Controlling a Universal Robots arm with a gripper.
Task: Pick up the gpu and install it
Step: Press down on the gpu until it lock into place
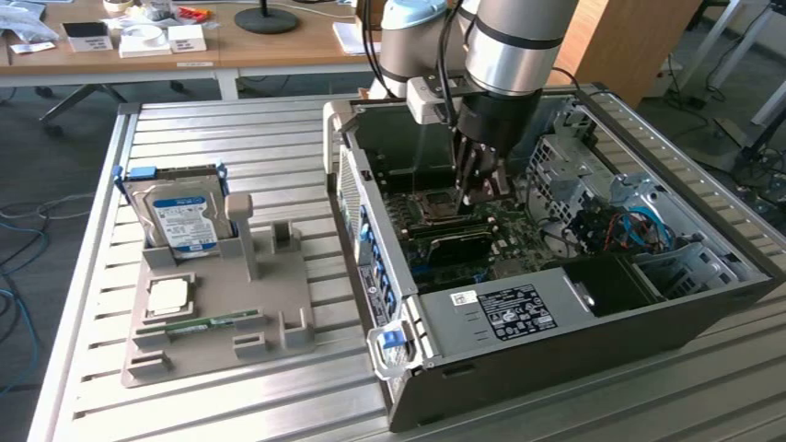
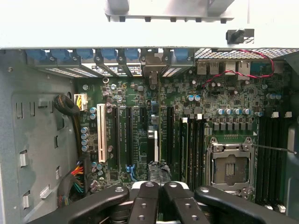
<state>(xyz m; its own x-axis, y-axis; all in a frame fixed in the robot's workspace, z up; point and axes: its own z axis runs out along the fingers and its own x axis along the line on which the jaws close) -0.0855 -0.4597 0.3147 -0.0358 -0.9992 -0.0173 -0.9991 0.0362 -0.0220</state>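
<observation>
While the robot arm reaches down into one open computer case [image 1: 590, 350], the fingers [image 2: 140, 200] of its gripper [image 2: 158, 170] are clenched together over the motherboard. The one gpu [image 2: 152, 140] stands on edge directly under them among the expansion slots. Whether they pinch its top edge cannot be told. The case walls stand close around the arm. To the exterior view's left, well apart, one grey holder [image 1: 283, 331] carries one hard drive [image 1: 184, 221], one processor chip [image 1: 168, 295] and one memory stick [image 1: 212, 323]. Its other slots are open. The slatted metal tabletop [image 1: 246, 129] is bare between them. One wooden desk [image 1: 283, 46] stands far behind.
</observation>
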